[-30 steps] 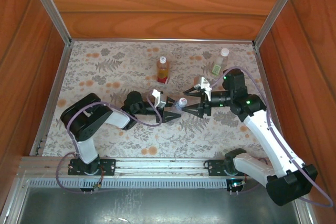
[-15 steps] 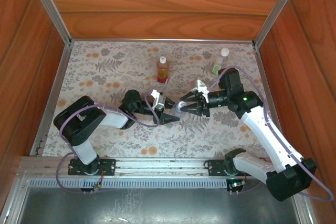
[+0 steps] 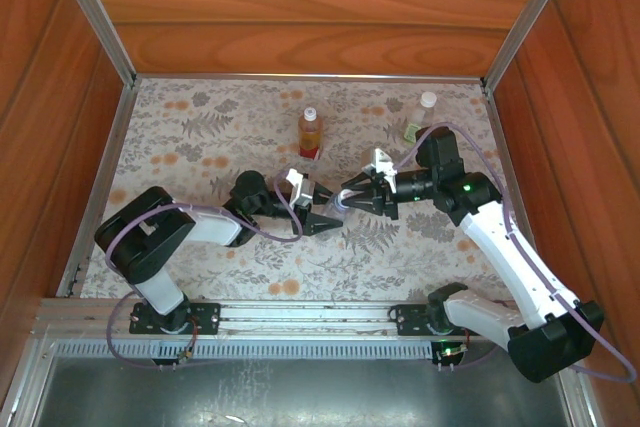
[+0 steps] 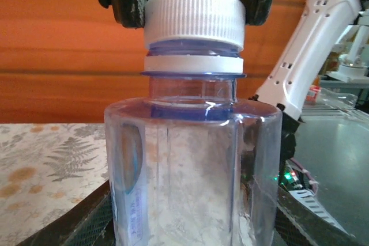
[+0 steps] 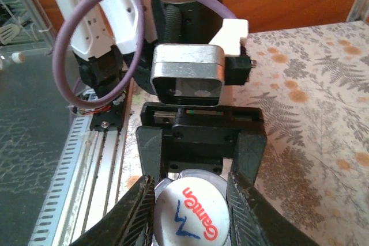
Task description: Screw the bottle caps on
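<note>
The bluish plain bottle point(image 4: 190, 171) stands upright between the fingers point(image 4: 75, 223) of my left gripper point(image 3: 328, 210), which is shut on its body. A ribbed white bottle cap point(image 4: 193, 18) sits on its neck. My right gripper point(image 5: 193, 214) is shut on that cap point(image 5: 193, 211), one finger point(image 5: 135, 211) on each side of it; the cap's top carries red and blue print. The amber bottle point(image 3: 311, 133) and the green-label bottle point(image 3: 416, 123) stand upright farther back, each with a cap on top.
The floral table mat point(image 3: 200, 147) is walled by wooden panels point(image 3: 300, 7) at the back and sides. A metal rail point(image 3: 300, 315) with both arm bases runs along the near edge. The left arm's elbow point(image 3: 150, 237) sits at the near left.
My right gripper has moved left onto the cap of the bluish bottle and closed on it. The left arm shifted slightly left, still holding the bottle.
</note>
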You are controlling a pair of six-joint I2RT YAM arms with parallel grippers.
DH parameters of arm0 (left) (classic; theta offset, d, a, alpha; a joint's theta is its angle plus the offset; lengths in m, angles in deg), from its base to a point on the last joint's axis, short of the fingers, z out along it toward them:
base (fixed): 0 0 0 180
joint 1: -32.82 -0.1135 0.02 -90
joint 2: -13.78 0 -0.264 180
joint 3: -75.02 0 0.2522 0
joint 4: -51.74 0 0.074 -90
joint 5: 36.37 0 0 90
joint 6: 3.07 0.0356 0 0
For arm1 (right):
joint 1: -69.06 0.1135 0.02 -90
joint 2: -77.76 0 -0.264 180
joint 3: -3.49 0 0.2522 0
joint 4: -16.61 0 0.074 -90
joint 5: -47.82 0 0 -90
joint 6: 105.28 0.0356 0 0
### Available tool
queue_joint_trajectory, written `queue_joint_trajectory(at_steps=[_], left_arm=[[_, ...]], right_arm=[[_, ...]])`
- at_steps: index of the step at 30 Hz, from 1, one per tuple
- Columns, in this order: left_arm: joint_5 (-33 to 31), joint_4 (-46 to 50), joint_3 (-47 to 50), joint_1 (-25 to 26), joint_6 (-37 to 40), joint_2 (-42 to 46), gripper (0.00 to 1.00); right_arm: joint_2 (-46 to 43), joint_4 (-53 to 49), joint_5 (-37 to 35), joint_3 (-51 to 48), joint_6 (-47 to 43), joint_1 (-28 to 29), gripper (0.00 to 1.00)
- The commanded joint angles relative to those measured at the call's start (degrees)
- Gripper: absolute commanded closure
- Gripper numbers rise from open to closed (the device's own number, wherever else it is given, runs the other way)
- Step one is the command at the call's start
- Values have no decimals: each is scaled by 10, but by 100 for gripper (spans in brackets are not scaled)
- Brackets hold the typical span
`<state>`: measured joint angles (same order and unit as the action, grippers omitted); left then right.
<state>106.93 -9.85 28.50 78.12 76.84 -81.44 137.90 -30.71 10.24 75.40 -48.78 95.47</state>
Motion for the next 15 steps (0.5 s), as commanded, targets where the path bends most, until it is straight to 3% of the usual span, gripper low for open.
queue_joint_trajectory(at_steps=[1, 10, 12, 15], left_arm=[[-97, -17, 6, 2, 9, 23, 44], [-389, 2, 9, 2, 103, 25, 44], [-435, 15, -5, 3, 122, 16, 44], [-451, 21, -25, 11, 172, -7, 44]], right_arm=[[-7, 19, -46, -1, 65, 11, 71], [17, 82, -298, -25, 347, 23, 72], [16, 109, -349, -45, 409, 32, 70], [12, 162, -402, -81, 507, 51, 71]])
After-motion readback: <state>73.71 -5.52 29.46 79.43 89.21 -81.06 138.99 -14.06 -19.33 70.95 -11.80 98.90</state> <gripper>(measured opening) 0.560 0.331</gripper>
